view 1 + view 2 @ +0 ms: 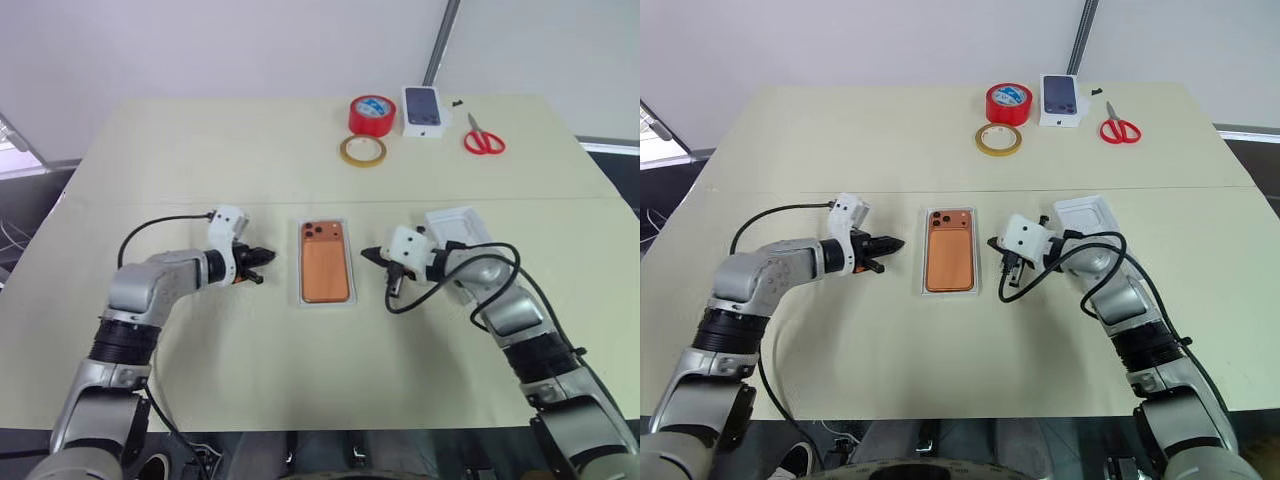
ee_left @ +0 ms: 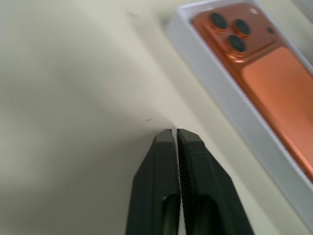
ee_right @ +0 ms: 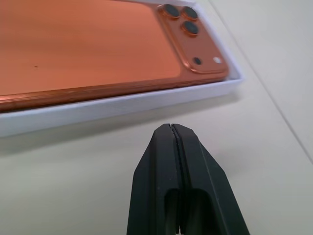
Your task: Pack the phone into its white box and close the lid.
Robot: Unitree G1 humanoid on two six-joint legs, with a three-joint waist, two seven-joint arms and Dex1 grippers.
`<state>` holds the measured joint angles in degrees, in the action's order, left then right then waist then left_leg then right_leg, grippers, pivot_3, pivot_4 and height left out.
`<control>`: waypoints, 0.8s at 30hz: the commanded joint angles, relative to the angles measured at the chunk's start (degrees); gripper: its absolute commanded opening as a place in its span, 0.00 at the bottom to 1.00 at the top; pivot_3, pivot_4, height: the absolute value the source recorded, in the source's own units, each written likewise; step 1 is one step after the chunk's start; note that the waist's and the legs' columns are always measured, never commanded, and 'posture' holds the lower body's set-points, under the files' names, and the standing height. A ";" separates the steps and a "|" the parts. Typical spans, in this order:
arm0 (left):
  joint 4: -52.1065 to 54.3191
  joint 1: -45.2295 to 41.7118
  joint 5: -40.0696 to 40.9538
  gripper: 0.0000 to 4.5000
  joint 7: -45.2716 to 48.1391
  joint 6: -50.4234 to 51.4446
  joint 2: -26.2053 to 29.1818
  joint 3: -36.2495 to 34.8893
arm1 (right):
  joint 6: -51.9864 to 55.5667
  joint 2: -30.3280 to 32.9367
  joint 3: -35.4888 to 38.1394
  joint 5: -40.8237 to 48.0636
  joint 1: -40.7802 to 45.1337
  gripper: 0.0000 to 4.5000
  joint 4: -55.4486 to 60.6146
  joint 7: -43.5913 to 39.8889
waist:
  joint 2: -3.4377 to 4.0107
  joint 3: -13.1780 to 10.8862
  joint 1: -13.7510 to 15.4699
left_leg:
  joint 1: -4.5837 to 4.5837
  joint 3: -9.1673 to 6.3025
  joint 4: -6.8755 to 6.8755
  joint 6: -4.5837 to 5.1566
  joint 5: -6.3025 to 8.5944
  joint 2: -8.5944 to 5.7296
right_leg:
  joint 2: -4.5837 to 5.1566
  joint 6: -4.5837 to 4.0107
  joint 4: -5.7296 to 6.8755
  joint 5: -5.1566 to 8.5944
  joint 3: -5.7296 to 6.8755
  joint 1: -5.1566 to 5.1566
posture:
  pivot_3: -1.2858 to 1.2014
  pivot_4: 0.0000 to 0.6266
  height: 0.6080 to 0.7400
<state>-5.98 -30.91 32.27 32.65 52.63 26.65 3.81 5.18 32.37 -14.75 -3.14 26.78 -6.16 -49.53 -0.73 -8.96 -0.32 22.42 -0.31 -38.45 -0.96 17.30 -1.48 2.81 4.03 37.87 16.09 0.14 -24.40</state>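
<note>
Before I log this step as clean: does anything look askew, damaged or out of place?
Nothing stands out. The phone lies flat and square in the white box, camera side up. The lid sits open-side up behind the right claw, not yet on.

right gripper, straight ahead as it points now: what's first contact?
Likely the long side wall of the white box, with the phone lying inside it. The right gripper is shut, aimed at that wall across a short strip of bare table. It could meet the table first.

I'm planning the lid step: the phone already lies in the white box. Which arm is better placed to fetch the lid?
Probably the right: the lid lies just behind the right gripper, across the box from the left.
</note>
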 commanded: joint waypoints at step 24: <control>-4.35 -8.30 -7.03 0.01 12.31 0.67 -20.53 17.09 | 6.99 14.72 13.98 5.35 -18.43 0.00 17.58 -5.90 | 0.07 0.04 2.37 | 0.07 0.06 -0.72 0.77 0.44 0.01 | -0.04 0.03 -0.02 0.01 0.00 0.32 | 0.52 0.24 1.00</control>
<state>-10.86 -37.95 24.87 42.96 55.30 8.61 18.80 12.67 47.48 -0.34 -0.15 8.15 6.97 -54.87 -0.66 -8.92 2.05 22.48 -0.26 -39.18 -0.15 17.77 -1.47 2.76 4.06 37.86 16.10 0.13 -24.07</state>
